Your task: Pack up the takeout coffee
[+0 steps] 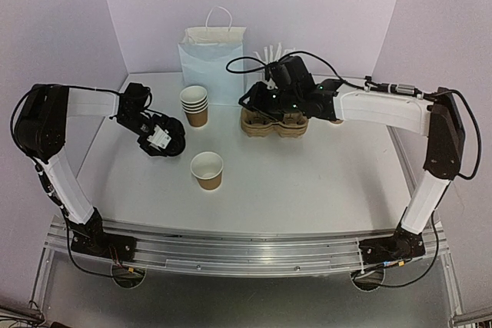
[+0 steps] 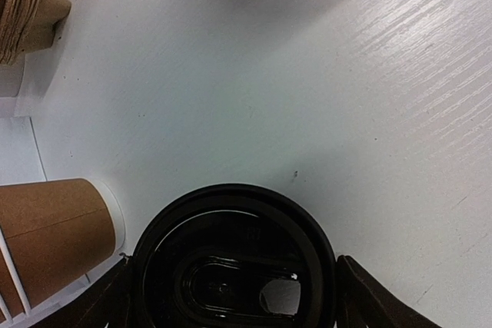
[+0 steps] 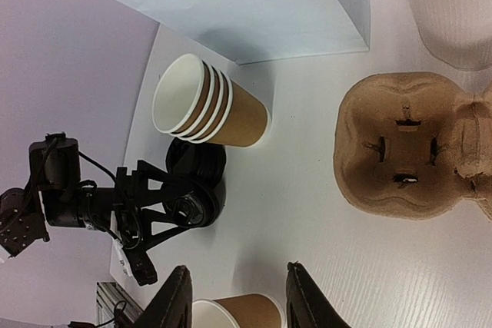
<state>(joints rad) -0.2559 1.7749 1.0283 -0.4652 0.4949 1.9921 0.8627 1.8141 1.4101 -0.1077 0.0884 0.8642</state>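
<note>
Fingers [image 2: 363,299] of left gripper [image 1: 160,137] set wide astride black lid [image 2: 234,263], tips right at its rim. Cannot tell whether I have grip yet. Lid lies toward left edge of table [image 1: 323,182]. Right gripper [image 3: 240,297] part open, nothing between its fingers, hovering over pulp carrier [image 1: 275,123] at far edge. Carrier wells bare. Single cup [image 1: 207,170] mid-table, no lid on. Nested cups [image 1: 194,105] at far edge by white bag [image 1: 211,55]. My read: nothing packed so far. Lidding and loading all ahead.
</note>
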